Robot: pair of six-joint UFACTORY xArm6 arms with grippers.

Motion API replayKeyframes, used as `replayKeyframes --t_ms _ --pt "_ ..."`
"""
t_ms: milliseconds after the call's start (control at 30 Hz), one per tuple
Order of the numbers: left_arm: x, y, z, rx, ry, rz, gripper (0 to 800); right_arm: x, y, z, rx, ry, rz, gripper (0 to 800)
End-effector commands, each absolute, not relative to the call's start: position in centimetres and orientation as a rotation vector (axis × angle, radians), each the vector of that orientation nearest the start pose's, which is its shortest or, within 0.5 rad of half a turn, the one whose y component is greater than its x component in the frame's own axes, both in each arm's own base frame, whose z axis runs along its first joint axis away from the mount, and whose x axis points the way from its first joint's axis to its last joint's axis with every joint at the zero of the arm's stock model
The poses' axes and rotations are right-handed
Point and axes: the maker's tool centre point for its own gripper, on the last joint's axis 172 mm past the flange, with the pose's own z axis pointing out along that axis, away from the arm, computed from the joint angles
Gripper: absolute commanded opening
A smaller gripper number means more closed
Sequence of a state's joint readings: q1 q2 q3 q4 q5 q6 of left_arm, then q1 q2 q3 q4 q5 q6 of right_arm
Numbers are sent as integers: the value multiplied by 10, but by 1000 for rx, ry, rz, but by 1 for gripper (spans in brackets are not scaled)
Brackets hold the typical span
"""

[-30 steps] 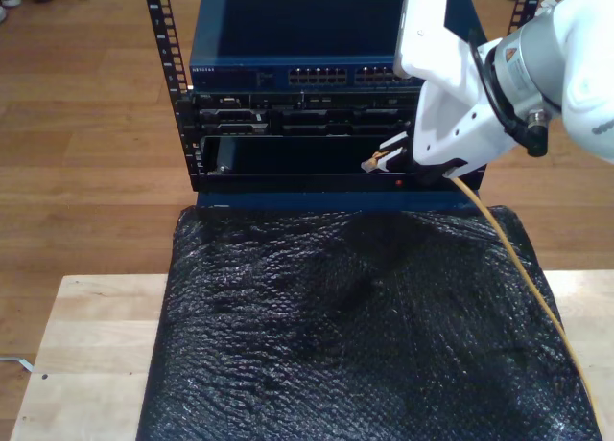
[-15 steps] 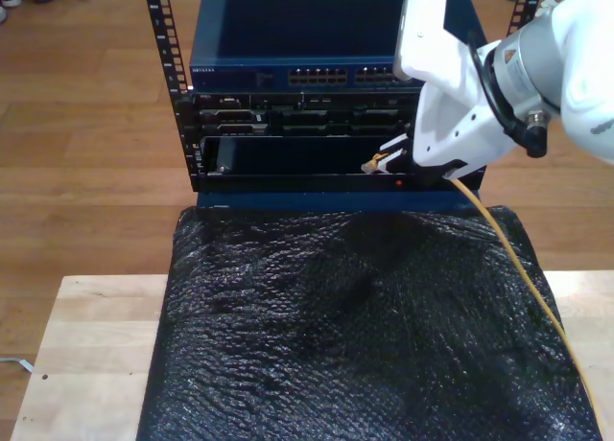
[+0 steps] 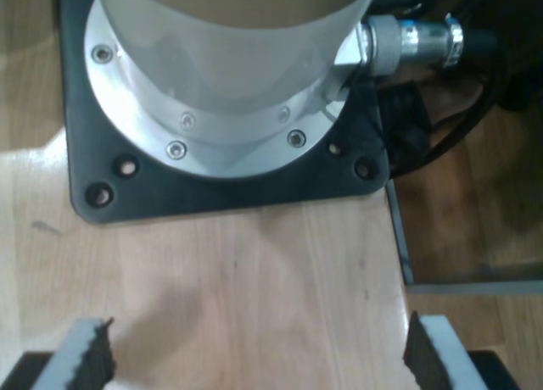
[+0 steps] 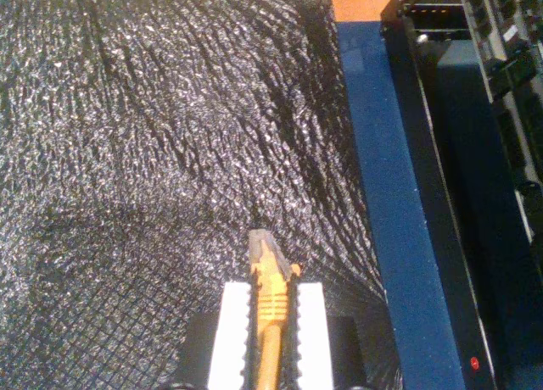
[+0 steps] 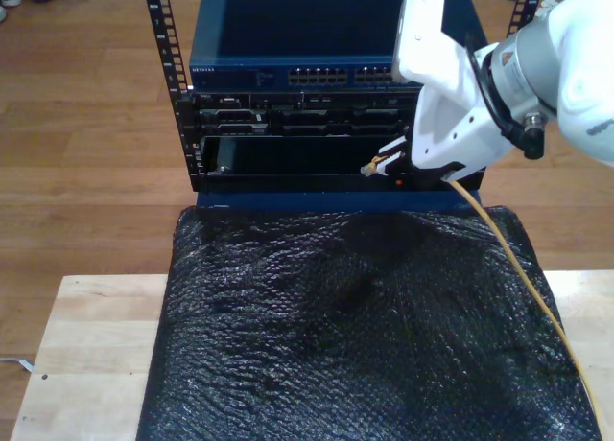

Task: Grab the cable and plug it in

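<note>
The yellow-orange cable (image 5: pixel 523 273) runs from the near edge at the exterior view's right up to my second gripper (image 5: pixel 382 162), which is shut on it just behind the clear plug (image 5: pixel 368 168). The plug hangs in front of the dark lower bay of the rack (image 5: pixel 288 158), below the blue switch (image 5: pixel 317 74) and its port rows. In the second wrist view the cable (image 4: pixel 271 309) sits between the white pads (image 4: pixel 235 322), plug tip (image 4: pixel 261 244) over the black mat (image 4: pixel 153 153). My first gripper (image 3: pixel 259 354) is open above bare wooden table (image 3: pixel 254 271).
A black bubble-wrap mat (image 5: pixel 355 326) covers the wooden table (image 5: pixel 86 345) in front of the rack. A blue ledge (image 4: pixel 382 203) lines the rack's foot. An arm base (image 3: pixel 229 68) on a black mounting plate (image 3: pixel 85 186) stands ahead of my first gripper, with black cables beside it.
My second gripper has shifted slightly towards the exterior view's left, carrying the plug with it. The cable stays gripped.
</note>
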State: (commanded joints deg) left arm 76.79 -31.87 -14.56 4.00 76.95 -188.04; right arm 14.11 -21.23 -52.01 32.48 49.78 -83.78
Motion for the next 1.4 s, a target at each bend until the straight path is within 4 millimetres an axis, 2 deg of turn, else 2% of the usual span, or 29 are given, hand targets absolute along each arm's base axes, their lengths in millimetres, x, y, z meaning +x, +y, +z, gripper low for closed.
replayKeyframes --t_ms 167,333,533,733,800,1033,1200,1400 --pt "11 126 85 -2322 2727 -471 799 446 199 333 -2136 -1846 -894 0" --pt "14 124 69 -2187 2782 -484 799 447 198 336 -2134 -1849 -901 0" --pt "12 122 55 -2197 2750 -467 799 448 198 336 -2136 -1848 -902 0" --pt "12 119 31 -2163 2737 -419 799 449 198 321 -2144 -1839 -862 0" --pt "12 122 30 -2161 2727 -406 799 452 197 311 -2152 -1836 -843 0" --pt "12 122 30 -2161 2727 -406 800 482 177 292 -2261 -1882 -945 0" --pt "13 123 30 -2161 2726 -404 800 478 201 282 -2224 -1947 -960 0" --pt "12 122 30 -2166 2725 -408 800 500 196 282 -2273 -2001 -1103 0"
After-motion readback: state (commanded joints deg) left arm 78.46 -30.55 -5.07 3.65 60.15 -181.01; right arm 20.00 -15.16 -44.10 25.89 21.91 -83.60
